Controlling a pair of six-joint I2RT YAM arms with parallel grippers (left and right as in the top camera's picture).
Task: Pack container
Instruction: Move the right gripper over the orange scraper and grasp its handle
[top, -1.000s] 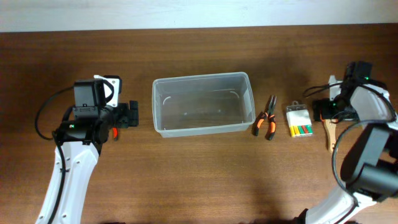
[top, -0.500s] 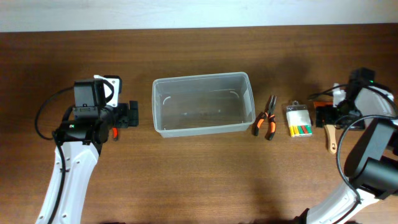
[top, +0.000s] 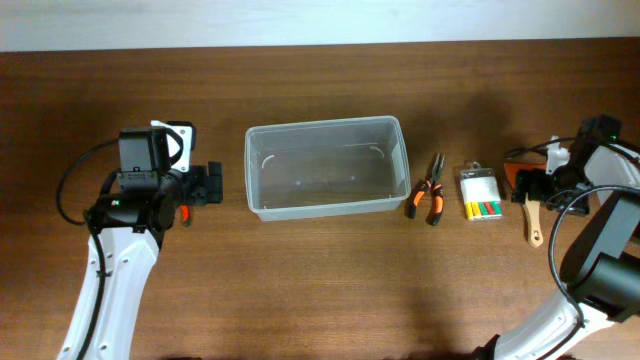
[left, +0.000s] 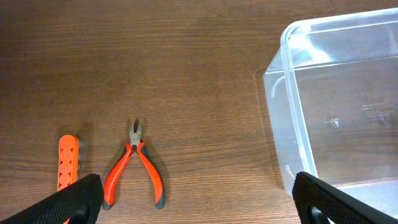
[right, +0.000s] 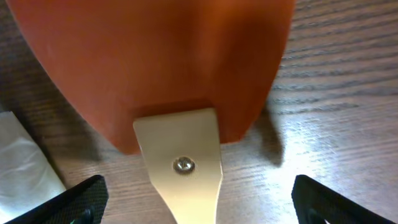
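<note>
Closest under the right fingers (right: 78, 208), which stand spread with nothing between them, lies the spatula (right: 155, 56), its orange blade filling the wrist view and the pale handle (right: 183, 168) running back between the tips. I'd say the risk starts here. The fingers sit low and near the blade's neck, so a closing pinch could catch the broad flat blade instead of the narrow handle. The tool might then skid along the counter (top: 320, 290) or swing once lifted.

A little further off, the bit case (top: 480, 195) and the black-and-orange pliers (top: 428, 198) lie between the spatula and the container (top: 325, 170). A low carry could knock them.

The container stands empty in the middle of the counter, and its light walls could shift if clipped on the rim.

Beyond it, the left fingers (left: 74, 205) are spread wide over the orange pliers (left: 134, 177) and an orange strip (left: 67, 168).

Compared with a second ago, the right arm has turned and come down a little, uncovering more of the orange blade. The left arm, the tools and the container lie as they did.
</note>
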